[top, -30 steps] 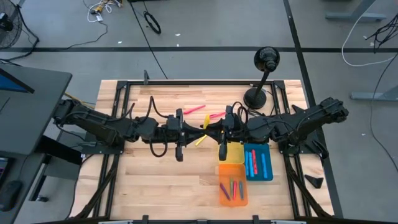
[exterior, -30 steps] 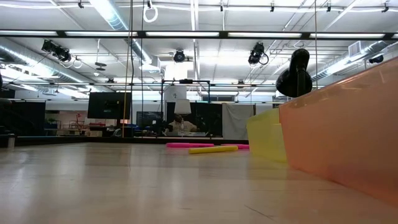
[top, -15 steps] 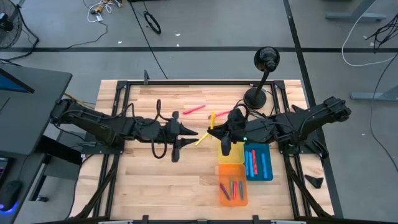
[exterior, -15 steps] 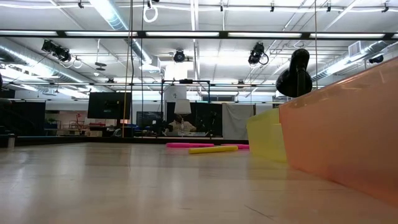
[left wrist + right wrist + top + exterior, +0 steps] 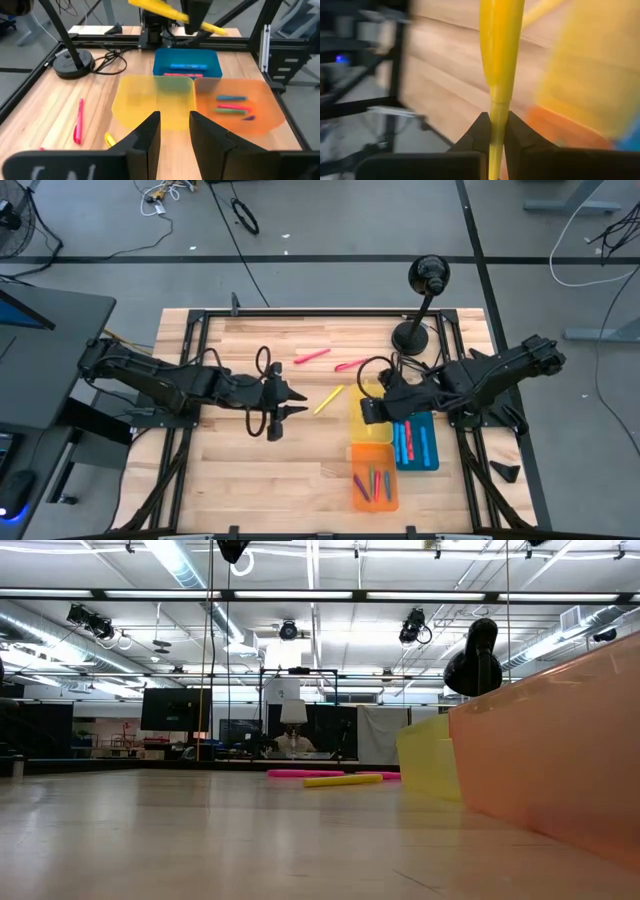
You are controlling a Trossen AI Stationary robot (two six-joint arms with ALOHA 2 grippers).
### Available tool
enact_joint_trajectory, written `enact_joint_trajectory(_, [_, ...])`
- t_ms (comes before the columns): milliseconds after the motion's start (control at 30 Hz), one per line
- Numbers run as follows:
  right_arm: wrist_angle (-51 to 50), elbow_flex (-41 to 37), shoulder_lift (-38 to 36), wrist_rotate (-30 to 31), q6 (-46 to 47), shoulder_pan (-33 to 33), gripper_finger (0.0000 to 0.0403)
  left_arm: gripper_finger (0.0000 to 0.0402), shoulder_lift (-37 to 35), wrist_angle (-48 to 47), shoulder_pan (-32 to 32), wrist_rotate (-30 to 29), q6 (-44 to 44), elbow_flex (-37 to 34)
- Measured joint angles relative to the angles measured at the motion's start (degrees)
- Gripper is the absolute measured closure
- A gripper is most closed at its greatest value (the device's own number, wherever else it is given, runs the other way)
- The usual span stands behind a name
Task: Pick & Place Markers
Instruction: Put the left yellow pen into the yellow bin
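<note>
My right gripper [image 5: 368, 410] hovers over the yellow tray [image 5: 376, 432], shut on a yellow marker [image 5: 500, 45]; the left wrist view shows that marker [image 5: 170, 12] high above the trays. My left gripper [image 5: 297, 400] is open above bare wood left of centre, holding nothing [image 5: 175, 122]. Another yellow marker [image 5: 328, 399] lies flat on the table between the grippers. Two pink markers [image 5: 312, 356] [image 5: 350, 365] lie farther back. Several markers lie in the orange tray [image 5: 374, 480] and the blue tray [image 5: 415, 442]. My right gripper pinches the yellow marker between its two fingers [image 5: 479, 131], at the narrow part [image 5: 495, 107] near one end. The thicker length sticks out past the fingertips. The marker is lifted clear, roughly level and slightly tilted, above the yellow tray.
A black lamp stand [image 5: 412, 335] rises from its round base at the far right of the table. The three trays sit side by side right of centre, toward the near edge. Black frame rails [image 5: 190, 370] run along the table's edges. Bare wood lies at the near left.
The two grippers stood close together at the table's middle. My left gripper has drawn back toward the left edge. My right gripper has swung toward the near right, carrying the yellow marker over the yellow tray. The markers on the table have stayed put.
</note>
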Motion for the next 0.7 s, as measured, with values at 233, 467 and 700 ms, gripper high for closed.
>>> enact_joint_trajectory(233, [-13.99, 0.0, 0.0, -2.51, 8.91, -0.3, 0.0378, 0.0294, 0.0, -1.59, 0.0, 0.25, 0.07, 0.0])
enact_joint_trajectory(467, [-17.11, 0.0, 0.04, -2.52, 11.0, -1.75, 0.0383, 0.0294, 0.0, -1.6, 0.0, 0.25, 0.15, 0.0])
enact_joint_trajectory(700, [-18.38, -2.47, 0.3, -5.35, 9.51, -5.06, 0.0383, 0.0294, 0.0, -1.63, 0.0, 0.25, 0.15, 0.0])
